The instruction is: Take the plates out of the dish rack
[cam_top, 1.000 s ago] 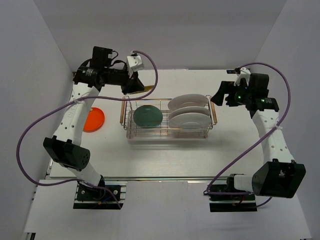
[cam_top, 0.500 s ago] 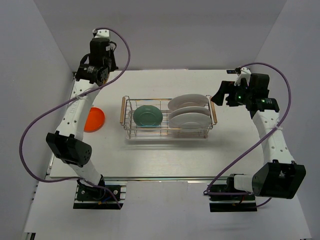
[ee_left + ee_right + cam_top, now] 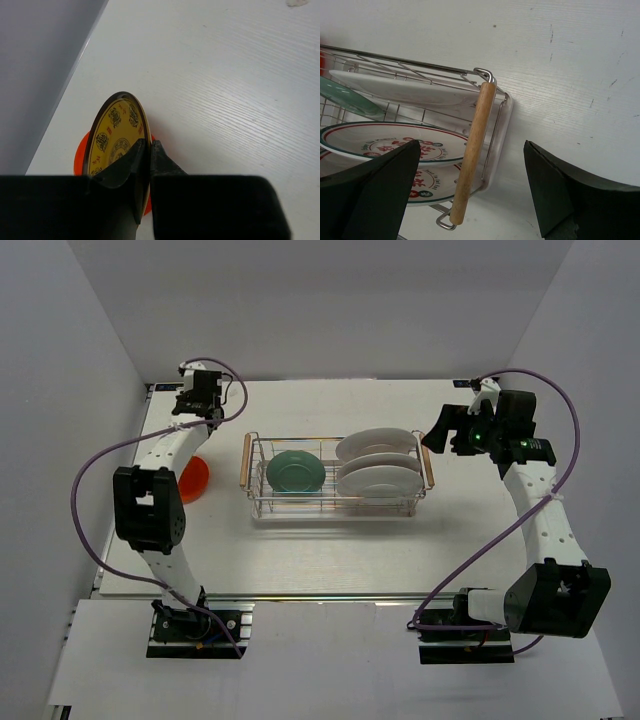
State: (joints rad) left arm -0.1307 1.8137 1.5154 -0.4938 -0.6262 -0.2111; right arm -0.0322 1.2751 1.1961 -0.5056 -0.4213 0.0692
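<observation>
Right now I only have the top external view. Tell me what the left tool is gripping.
Observer: The left tool is shut on the yellow plate, held on edge over the orange-red plate.
Operator: Now check the right tool.
Observer: The right tool is open, its jaws either side of the wooden handle of the dish rack, apart from it.
Operator: Describe the white plates nearest it.
Observer: Two white plates show a green rim ring and red-green patterns.

Rack (image 3: pixel 337 502) holds 4 plates (image 3: pixel 376 472); to its L, upper plate (image 3: pixel 117 135) over lower plate (image 3: pixel 200 478).
</observation>
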